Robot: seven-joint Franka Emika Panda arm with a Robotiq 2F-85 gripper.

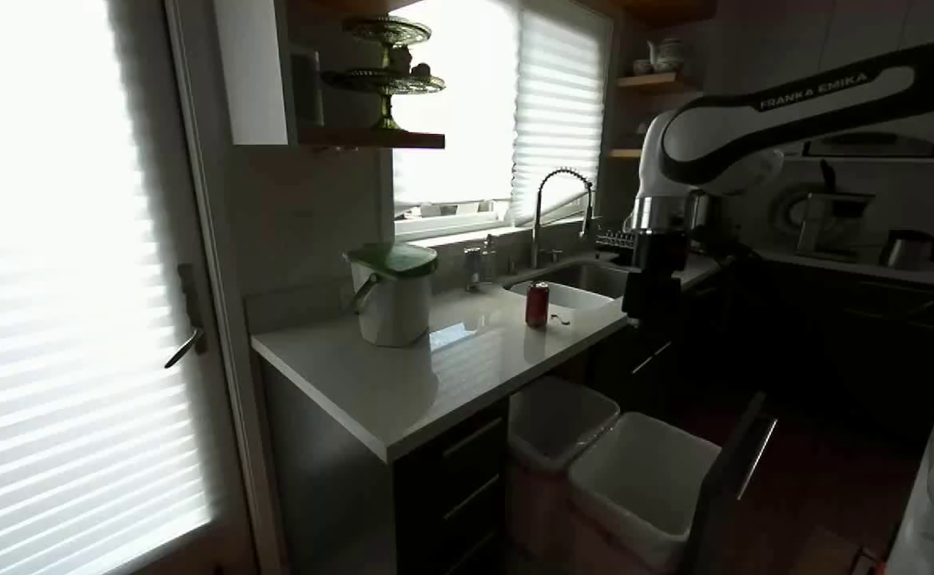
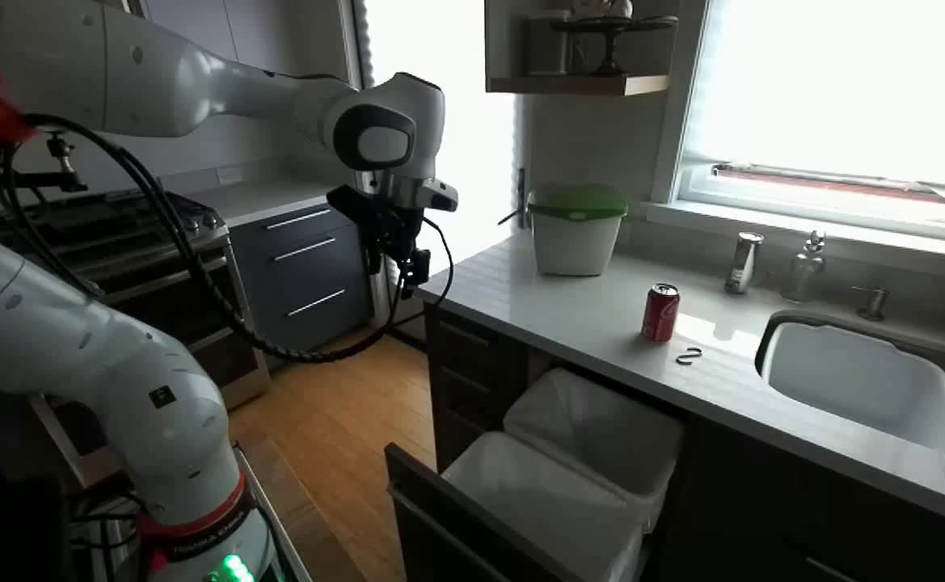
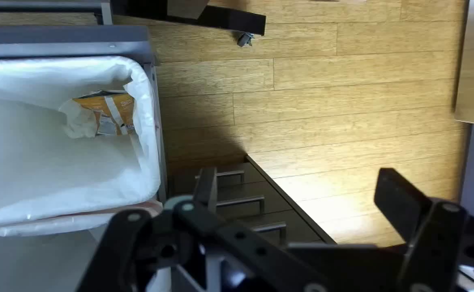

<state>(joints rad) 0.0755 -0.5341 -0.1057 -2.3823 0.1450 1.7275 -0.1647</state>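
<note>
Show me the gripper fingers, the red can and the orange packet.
Gripper fingers (image 3: pixel 398 200), in the wrist view: one dark pad.
Red can (image 2: pixel 660 314), in an exterior view: its side.
Orange packet (image 3: pixel 116 112), in the wrist view: its pale stripe.

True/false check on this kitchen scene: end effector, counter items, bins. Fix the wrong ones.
1. The red can stands upright on the countertop. True.
2. The end effector grips the can. False: its jaws stand open and empty.
3. The S-shaped hook lies in the sink. False: it is on the countertop, near the can.
4. An orange package lies in a bin. True.
5. The lid on the bucket is red. False: it is green.
6. The bin's drawer is pulled out. True.
</note>
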